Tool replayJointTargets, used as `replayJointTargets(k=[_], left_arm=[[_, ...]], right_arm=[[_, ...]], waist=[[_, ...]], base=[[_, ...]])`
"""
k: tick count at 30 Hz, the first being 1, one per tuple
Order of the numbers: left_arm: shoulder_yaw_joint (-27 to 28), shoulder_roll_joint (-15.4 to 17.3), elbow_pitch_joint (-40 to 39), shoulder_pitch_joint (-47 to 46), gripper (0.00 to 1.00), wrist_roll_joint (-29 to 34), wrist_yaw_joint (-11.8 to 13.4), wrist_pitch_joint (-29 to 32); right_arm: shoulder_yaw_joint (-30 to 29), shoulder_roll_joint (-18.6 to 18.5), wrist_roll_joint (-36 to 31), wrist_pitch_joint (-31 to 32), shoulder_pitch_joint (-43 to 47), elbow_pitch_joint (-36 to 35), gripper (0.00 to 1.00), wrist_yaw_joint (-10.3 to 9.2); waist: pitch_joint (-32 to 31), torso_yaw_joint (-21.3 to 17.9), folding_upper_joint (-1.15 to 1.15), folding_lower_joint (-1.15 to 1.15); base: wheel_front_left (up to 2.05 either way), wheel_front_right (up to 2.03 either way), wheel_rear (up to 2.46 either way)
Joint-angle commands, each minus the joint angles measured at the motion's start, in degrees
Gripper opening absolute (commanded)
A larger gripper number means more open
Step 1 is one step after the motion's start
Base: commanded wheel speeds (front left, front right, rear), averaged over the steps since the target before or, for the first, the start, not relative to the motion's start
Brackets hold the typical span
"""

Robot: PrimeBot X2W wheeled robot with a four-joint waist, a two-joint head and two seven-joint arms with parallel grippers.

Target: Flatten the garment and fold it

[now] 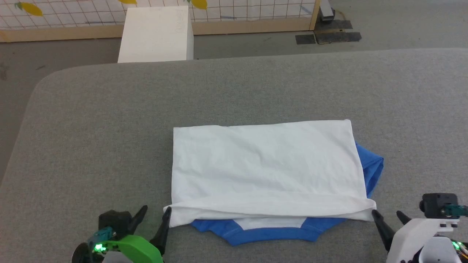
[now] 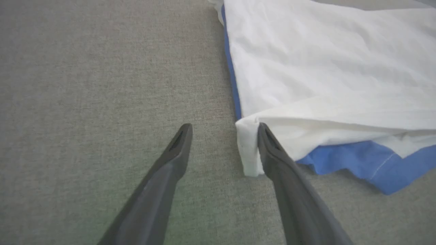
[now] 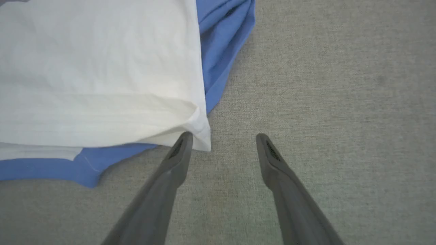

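Observation:
The garment (image 1: 267, 168) lies folded into a white rectangle on the grey table, with blue sleeve fabric sticking out at its right side and along its near edge. My left gripper (image 1: 155, 215) stands open at the near left corner; in the left wrist view the white corner (image 2: 248, 149) touches the inner side of one finger (image 2: 272, 153). My right gripper (image 1: 389, 216) is open at the near right corner, and in the right wrist view the corner (image 3: 202, 136) rests against one fingertip (image 3: 182, 146). The chest logo is hidden.
The grey padded table (image 1: 91, 128) stretches wide to the left, right and behind the garment. Beyond its far edge stands a white box (image 1: 157, 34) on the floor, before a gridded wall with a wooden base.

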Motion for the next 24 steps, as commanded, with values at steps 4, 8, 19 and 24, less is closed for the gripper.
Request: replayJointTargets(k=[4,8,19,24], left_arm=[[2.7,-0.5,-1.8,0.7,1.0,1.0,2.1,-6.9],[5.7,-2.2,-2.5,-1.0,1.0,2.6,3.8,-10.9],[16.6,-10.7,-6.3,-6.7,1.0,13.7,2.1,-11.8],[20.3,-13.5,-5.0,-8.1,1.0,17.1,-0.5,-11.8]], right_arm=[[-3.1,1.8,1.5,-3.1,0.9,-4.6,1.0,-0.09],[-5.1,2.7,2.6,-7.1,-0.6,-5.7,1.0,-0.09],[-7.5,2.9,6.9,-11.2,-10.0,8.4,1.0,-0.09],[-7.2,2.9,6.0,-8.1,-15.8,18.2,1.0,-0.09]], waist=[[-1.7,1.3,0.0,0.01],[-2.3,1.9,0.0,0.01],[-2.2,2.5,0.0,0.01],[-1.4,2.1,0.0,0.01]], base=[[0.0,0.0,0.0],[0.0,0.0,0.0],[0.0,0.0,0.0],[0.0,0.0,0.0]])
